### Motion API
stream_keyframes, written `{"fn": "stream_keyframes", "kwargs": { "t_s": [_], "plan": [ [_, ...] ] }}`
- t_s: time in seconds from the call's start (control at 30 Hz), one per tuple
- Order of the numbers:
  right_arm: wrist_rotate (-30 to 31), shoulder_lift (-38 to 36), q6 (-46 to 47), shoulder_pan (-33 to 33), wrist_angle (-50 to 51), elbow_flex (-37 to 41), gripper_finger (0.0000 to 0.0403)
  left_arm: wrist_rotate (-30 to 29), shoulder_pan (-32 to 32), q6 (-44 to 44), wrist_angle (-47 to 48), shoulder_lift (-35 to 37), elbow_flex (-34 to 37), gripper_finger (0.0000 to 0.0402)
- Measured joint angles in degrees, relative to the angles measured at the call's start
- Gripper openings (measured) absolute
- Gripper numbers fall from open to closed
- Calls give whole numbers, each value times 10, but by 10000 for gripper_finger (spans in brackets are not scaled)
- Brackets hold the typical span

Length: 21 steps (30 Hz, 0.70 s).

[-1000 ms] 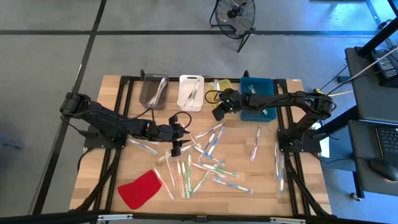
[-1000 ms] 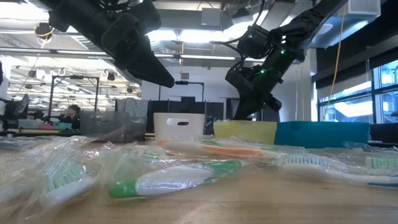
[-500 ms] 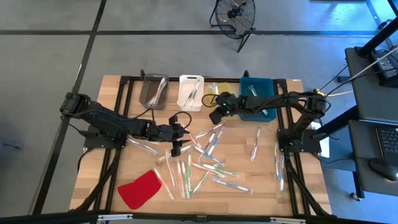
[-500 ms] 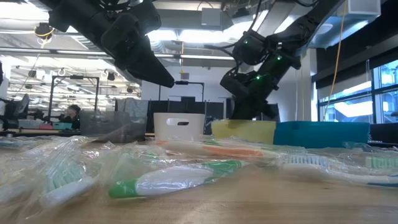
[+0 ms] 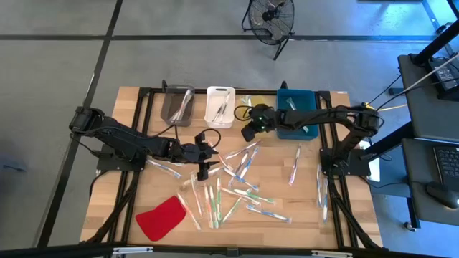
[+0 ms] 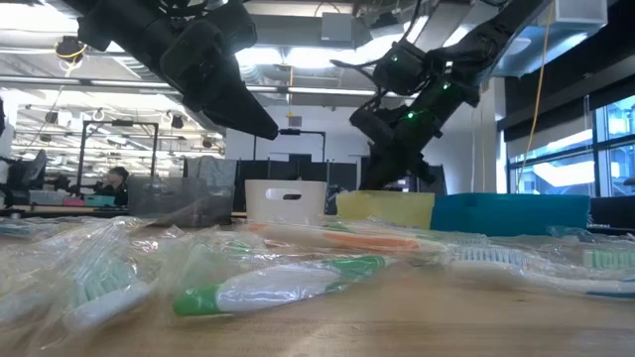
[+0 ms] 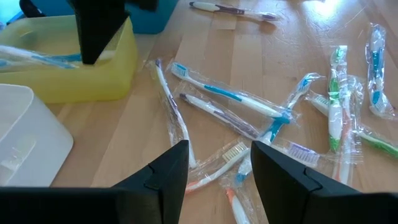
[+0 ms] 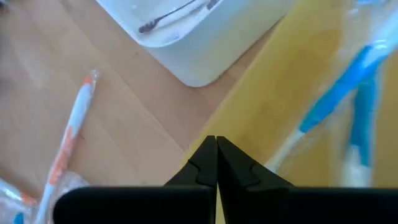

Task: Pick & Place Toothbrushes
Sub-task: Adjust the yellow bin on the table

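Note:
Many wrapped toothbrushes (image 5: pixel 231 185) lie scattered flat on the wooden table, whitish with green, blue, orange or pink parts; the left wrist view shows several of them (image 7: pixel 230 96). My left gripper (image 5: pixel 203 169) (image 7: pixel 221 168) hangs open just above the left side of that scatter and touches none. My right gripper (image 5: pixel 248 133) (image 8: pixel 216 146) (image 6: pixel 369 183) is shut with nothing showing between its fingers. It hovers at the near rim of the yellow bin (image 8: pixel 292 81), where a blue toothbrush (image 8: pixel 345 102) lies inside.
Along the far edge stand a grey bin (image 5: pixel 177 104), a white bin (image 5: pixel 220 106), the yellow bin (image 5: pixel 252 99) and a blue bin (image 5: pixel 297 118). A flat red piece (image 5: pixel 161 217) lies near the left front corner. More toothbrushes (image 5: pixel 320 190) lie by the right edge.
My right gripper has shifted a little toward the table's left, staying shut by the yellow bin. My left arm and the toothbrushes have kept still.

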<state>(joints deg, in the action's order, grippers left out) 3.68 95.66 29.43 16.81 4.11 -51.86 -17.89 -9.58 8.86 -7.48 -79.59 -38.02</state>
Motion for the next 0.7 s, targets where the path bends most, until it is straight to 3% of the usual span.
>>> {"fn": "stream_keyframes", "kwargs": {
  "t_s": [0.3, 0.5, 0.7],
  "plan": [
    [-25, -96, -69, -13, 97, 0, 2, 0, 0, 4, 0, 0, 0, 168],
    [-10, -79, -78, -70, 161, 0, 3, 0, 0, 4, 0, 0, 0, 168],
    [23, -44, -76, -88, 156, 0, 3, 0, 0, 9, 0, 0, 0, 168]
  ]
}}
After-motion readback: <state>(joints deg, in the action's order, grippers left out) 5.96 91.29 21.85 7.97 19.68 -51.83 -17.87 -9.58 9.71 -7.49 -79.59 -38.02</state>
